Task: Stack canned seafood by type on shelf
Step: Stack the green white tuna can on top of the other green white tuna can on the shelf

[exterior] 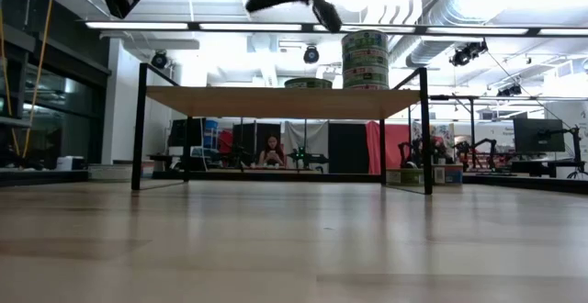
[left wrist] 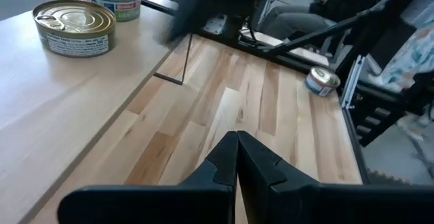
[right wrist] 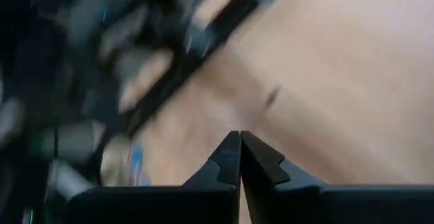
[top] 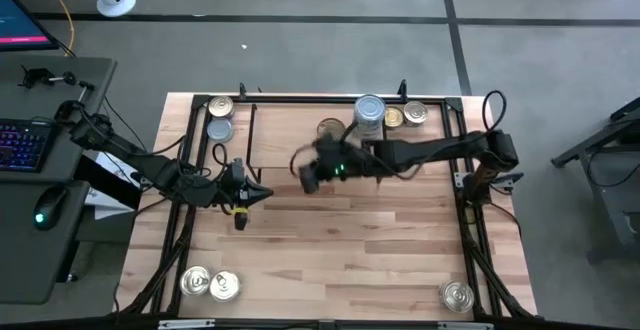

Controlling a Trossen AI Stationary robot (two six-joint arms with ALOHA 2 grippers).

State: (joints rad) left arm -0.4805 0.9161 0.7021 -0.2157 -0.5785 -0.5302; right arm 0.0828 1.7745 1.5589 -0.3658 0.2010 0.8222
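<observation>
High view: loose tins point(top: 210, 284) front-left; lone tin point(top: 458, 295) front-right.

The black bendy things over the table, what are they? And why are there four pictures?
They are two robot arms, each ending in a two-finger pincer. One picture looks down from above, one looks level across the tabletop, and two come from small cameras on the arms' wrists. The job is sorting fish tins onto the low wooden shelf. A stack of tins and a single gold tin sit on it already. More tins wait at the table's corners, like the pair at the near left. The left pincer and the right pincer are both shut and hold nothing; the right one hangs over the shelf.
</observation>
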